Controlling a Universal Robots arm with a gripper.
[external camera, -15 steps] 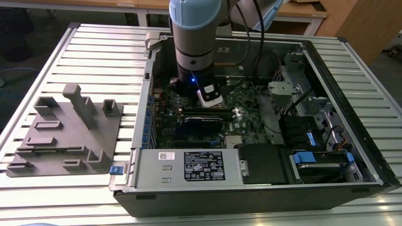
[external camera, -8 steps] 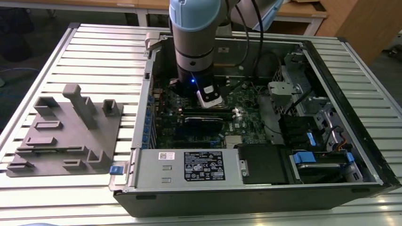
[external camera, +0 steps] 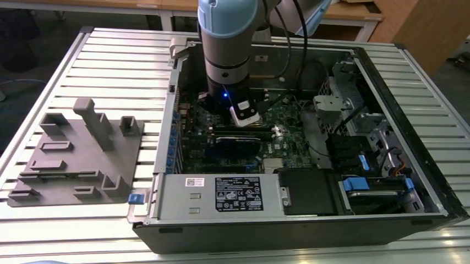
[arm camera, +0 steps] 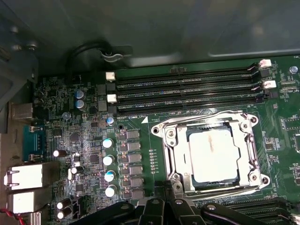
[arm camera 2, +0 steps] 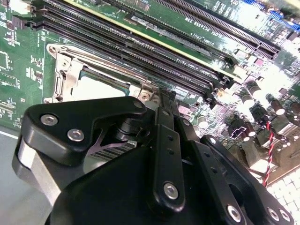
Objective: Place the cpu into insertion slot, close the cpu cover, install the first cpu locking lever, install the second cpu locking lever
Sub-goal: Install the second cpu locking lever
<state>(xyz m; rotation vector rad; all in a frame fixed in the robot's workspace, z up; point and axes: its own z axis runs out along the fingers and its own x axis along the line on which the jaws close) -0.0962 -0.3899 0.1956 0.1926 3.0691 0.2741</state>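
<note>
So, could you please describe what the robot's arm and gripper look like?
The arm is a pale blue tube with a silver-grey segment, then a black wrist section showing a small blue light; black cables run beside it. The gripper is matte black, built of linkage bars fastened with silver screws.

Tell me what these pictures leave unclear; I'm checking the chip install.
- Chip: near edge hidden by the gripper in the second wrist view.
</note>
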